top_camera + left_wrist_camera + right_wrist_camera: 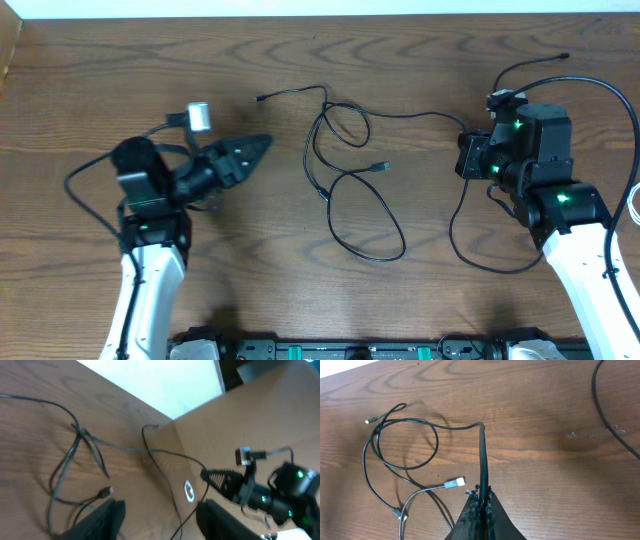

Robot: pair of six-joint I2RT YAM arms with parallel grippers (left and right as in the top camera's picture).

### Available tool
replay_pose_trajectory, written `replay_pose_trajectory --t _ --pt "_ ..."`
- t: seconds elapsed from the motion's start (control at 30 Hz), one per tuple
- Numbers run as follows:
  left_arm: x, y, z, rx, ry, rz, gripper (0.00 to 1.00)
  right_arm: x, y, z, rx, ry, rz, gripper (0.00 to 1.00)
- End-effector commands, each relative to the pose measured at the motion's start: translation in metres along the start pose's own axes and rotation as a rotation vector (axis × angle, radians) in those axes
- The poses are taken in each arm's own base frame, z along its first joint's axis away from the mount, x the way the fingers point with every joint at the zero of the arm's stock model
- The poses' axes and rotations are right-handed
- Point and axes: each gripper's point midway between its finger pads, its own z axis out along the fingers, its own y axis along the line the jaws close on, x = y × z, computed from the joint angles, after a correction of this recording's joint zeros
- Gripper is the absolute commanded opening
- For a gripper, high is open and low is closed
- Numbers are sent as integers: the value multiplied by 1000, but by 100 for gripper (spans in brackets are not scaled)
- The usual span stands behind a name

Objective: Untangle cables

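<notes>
Dark brown wood-grain tabletop [300,300] fills nearly the whole overhead frame, the light on it soft and even. A thin white strip [300,8] runs along the top edge. In the left wrist view, a paler tan surface [280,415] takes the right side, with a bright white area [165,380] at top centre.

Brown wood-grain table [290,310]. Loops of thin black cables [323,193] sprawled across the middle. One strand ran on to the right gripper [481,500], pinched in its jaws. Bare wood lay open between the loops and the left gripper [262,145], and along the near edge.
</notes>
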Motion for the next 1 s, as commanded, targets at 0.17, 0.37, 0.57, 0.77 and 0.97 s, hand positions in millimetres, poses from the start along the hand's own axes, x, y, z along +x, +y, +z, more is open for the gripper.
replay_pose_trajectory --t 0.17,0.37,0.57,0.77,0.97 --pt "10 1 49 -179 -102 -43 82 -1 3 -4 -15 -7 -19 1" --pt "32 21 80 -351 -203 -175 82 1 2 -4 -12 5 -17 1" --pt "53 50 101 -450 -265 -319 82 2 2 -4 -11 8 -16 1" --pt "55 60 130 -380 -298 -359 82 3 2 -4 -12 10 -10 1" --pt "67 84 152 -346 -314 -459 72 3 2 -4 -12 11 4 1"
